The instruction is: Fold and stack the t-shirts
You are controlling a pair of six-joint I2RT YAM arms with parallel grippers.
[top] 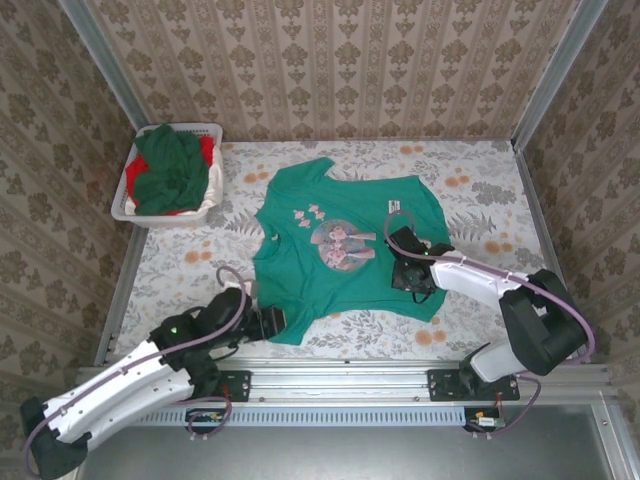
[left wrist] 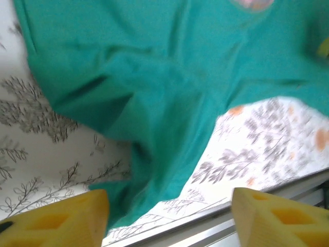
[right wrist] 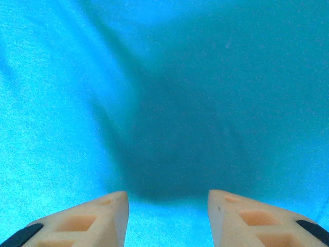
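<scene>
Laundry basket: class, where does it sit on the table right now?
In the top external view, the laundry basket sits at the far left corner of the table, left of the spread teal t-shirt.

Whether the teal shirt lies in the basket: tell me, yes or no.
No, the teal shirt lies spread on the table, apart from the basket.

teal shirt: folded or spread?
Spread. The teal t-shirt lies open on the table, both sleeves out, chest print up; near-left sleeve bunched.
</scene>
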